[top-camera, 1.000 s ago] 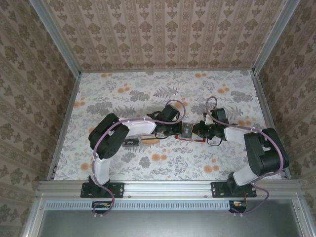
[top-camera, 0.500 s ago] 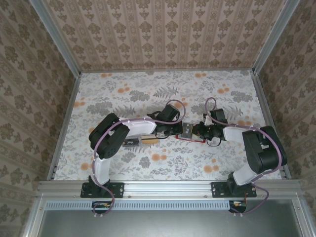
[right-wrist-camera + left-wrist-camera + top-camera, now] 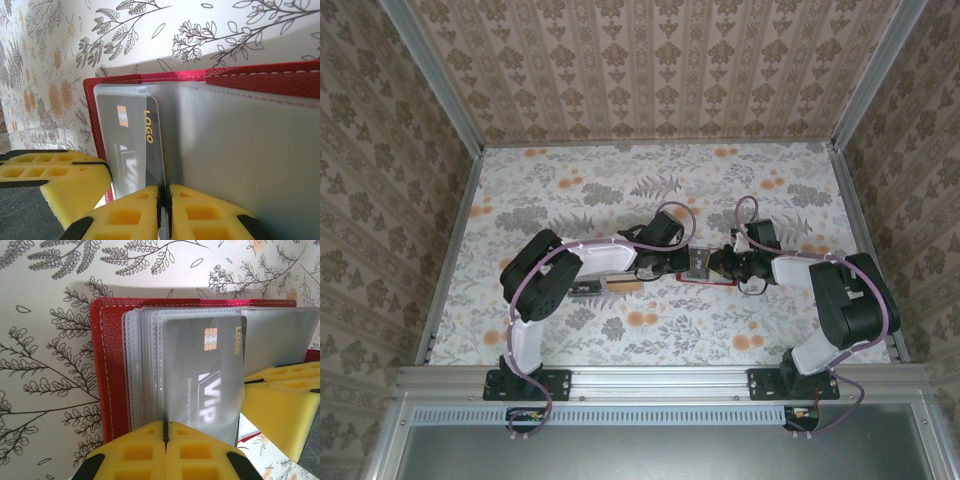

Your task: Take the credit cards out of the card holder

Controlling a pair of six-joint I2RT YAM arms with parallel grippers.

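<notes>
The red card holder (image 3: 107,365) lies open on the flowered table, mid-table between the two arms (image 3: 710,282). Clear plastic sleeves fan out from it. A dark grey credit card (image 3: 200,365) with a gold chip, "VIP" and "LOGO" sits in the top sleeve, its LOGO edge sticking out (image 3: 152,145). My left gripper (image 3: 165,432) is shut on the sleeve's edge below the card. My right gripper (image 3: 165,200) is closing on the card's exposed edge. In the top view the two grippers face each other across the card, left (image 3: 685,265) and right (image 3: 718,264). Other cards are hidden.
A small tan flat piece (image 3: 625,284) and a dark one (image 3: 585,289) lie on the table under the left forearm. Aluminium rails and patterned walls (image 3: 450,230) enclose the table on three sides. The right gripper's yellow fingers (image 3: 280,395) crowd the holder's right side.
The right arm has edged slightly left toward the holder. The left arm and the holder have stayed put.
</notes>
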